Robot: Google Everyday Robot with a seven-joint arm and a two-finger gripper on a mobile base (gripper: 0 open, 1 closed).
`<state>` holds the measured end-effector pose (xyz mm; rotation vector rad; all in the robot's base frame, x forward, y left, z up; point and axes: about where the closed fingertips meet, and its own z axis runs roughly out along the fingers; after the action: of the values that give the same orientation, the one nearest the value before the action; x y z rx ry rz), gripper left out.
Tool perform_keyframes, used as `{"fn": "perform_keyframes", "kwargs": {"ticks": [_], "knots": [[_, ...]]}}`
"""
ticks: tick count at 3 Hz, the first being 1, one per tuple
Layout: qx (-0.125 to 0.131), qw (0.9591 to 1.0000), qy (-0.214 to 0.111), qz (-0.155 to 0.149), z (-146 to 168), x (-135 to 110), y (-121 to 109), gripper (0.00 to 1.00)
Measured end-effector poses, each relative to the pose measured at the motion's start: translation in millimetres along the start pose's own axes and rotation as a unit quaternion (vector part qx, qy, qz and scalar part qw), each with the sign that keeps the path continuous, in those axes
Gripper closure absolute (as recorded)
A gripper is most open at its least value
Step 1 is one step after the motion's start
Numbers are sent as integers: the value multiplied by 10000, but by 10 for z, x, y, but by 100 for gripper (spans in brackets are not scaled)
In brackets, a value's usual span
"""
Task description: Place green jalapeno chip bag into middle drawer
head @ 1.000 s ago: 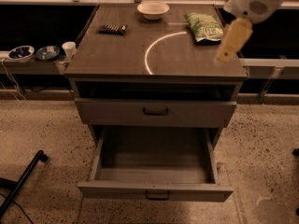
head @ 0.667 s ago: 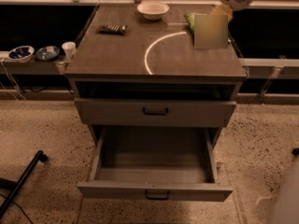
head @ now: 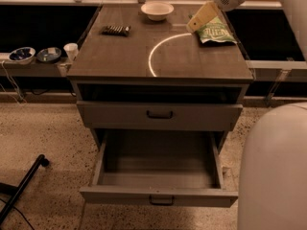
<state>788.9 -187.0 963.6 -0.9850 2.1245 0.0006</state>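
One gripper point(head: 197, 23) at the rear right of the cabinet top point(head: 120, 63).

The gripper is positioned at the left edge of the green jalapeno chip bag point(head: 217, 32), which lies on the top surface; contact cannot be confirmed. Whether the jaws are open or closed cannot be determined. The middle drawer point(head: 158, 195) stands pulled out beneath the closed upper drawer point(head: 120, 115).
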Motion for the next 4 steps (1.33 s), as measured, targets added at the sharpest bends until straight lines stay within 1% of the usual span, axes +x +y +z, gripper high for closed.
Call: {"fn": "perform_keyframes", "kwargs": {"ticks": [1,2,3,4], "knots": [[24,9994,-64,354,464,-17,-62,0],[22,9979,134,635,891,167,-95,0],[64,9955,341,885,1196,405,-147,0],[107,9941,471,968,1403,563,-187,15]]}}
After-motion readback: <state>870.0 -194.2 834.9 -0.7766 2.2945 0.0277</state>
